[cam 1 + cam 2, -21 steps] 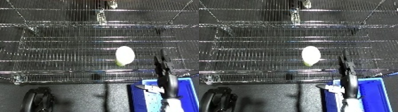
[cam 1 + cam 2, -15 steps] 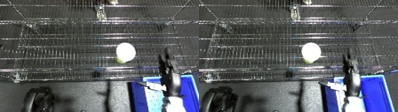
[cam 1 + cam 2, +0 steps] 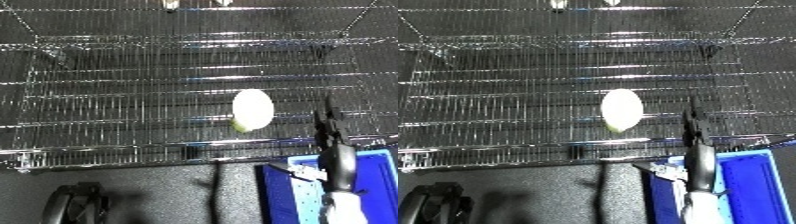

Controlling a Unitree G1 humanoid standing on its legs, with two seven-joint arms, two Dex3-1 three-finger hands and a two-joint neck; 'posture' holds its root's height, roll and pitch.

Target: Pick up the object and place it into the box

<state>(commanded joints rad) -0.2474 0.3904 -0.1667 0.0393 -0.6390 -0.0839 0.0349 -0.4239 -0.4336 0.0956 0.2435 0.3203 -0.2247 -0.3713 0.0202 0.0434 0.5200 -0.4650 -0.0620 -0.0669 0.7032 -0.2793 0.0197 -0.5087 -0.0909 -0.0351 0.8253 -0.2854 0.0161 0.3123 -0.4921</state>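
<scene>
object [image 3: 252, 109]: pale oval, lying on wire shelf | bin [image 3: 758, 181]: blue, below shelf's front edge

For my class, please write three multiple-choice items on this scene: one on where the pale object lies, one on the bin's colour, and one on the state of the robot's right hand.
1. Where is the pale oval object?
A. In the bin
B. On the wire shelf
C. On the floor

2. What colour is the bin?
A. Blue
B. Red
C. Green

3. What is the right hand doing?
A. Holding the object
B. Resting in the bin
C. Raised with straight fingers, holding nothing

Answers:
1. B, it rests on the wire grid.
2. A, its rim and floor show blue at lower right.
3. C, the hand stands apart, right of the object, above the bin.
</scene>
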